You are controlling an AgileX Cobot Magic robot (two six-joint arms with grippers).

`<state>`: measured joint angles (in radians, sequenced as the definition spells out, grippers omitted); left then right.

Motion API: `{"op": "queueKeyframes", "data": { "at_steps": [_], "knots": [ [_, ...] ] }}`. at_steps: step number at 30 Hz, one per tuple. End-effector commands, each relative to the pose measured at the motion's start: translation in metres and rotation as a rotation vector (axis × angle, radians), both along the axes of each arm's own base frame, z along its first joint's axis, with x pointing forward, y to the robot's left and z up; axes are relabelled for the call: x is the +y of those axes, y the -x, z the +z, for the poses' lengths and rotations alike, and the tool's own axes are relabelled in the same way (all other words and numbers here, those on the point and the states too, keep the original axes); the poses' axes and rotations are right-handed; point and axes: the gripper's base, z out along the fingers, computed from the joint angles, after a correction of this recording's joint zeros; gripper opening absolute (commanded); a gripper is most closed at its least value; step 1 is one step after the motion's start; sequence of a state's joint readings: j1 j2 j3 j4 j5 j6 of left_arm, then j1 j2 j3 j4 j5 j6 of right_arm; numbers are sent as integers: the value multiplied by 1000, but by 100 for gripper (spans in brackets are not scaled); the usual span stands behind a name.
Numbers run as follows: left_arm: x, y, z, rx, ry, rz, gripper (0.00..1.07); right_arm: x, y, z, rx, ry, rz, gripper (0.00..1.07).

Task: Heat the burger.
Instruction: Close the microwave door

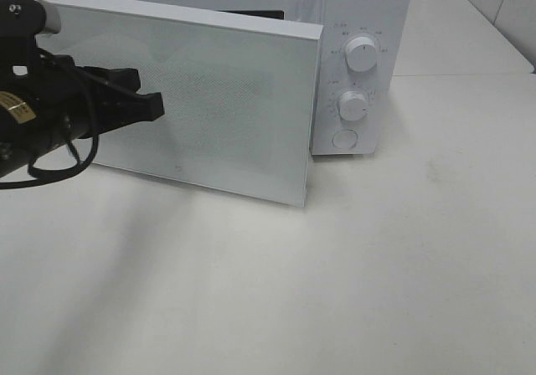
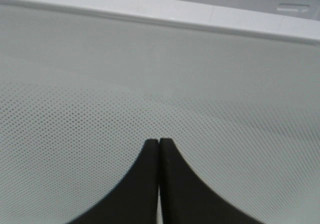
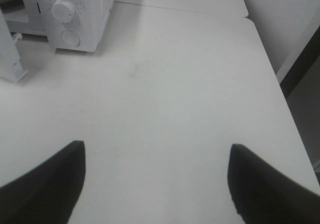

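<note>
The burger is out of view. A white microwave (image 1: 368,15) stands at the back of the table with its door (image 1: 226,115) swung partly open across the front. My left gripper (image 1: 155,103) is shut with nothing in it, and its black tips rest at the door's outer face, near the left side. In the left wrist view the left gripper (image 2: 159,143) has both fingers pressed together right against the dotted door panel (image 2: 150,74). My right gripper (image 3: 157,181) is open and empty above bare table, off to the right of the microwave (image 3: 85,14).
The microwave's control panel carries two knobs (image 1: 362,55) (image 1: 353,105) and a round button (image 1: 345,138). The white table (image 1: 335,291) stretches in front. The right wrist view shows the door's free edge (image 3: 11,59) and the table's right edge (image 3: 280,94).
</note>
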<state>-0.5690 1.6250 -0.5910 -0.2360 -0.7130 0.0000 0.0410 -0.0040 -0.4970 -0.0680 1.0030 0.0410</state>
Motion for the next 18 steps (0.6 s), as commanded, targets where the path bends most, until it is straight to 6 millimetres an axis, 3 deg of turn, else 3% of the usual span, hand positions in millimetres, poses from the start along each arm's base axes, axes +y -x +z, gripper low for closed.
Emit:
{"op": "queueKeyframes", "data": {
  "at_steps": [1, 8, 18],
  "knots": [
    [-14, -6, 4, -27, 3, 22, 0, 0, 3, 0, -34, 6, -4, 76],
    [-46, -19, 4, -55, 15, 20, 0, 0, 3, 0, -34, 6, -4, 76],
    [-68, -41, 9, -80, 55, 23, 0, 0, 3, 0, -34, 6, -4, 76]
  ]
}}
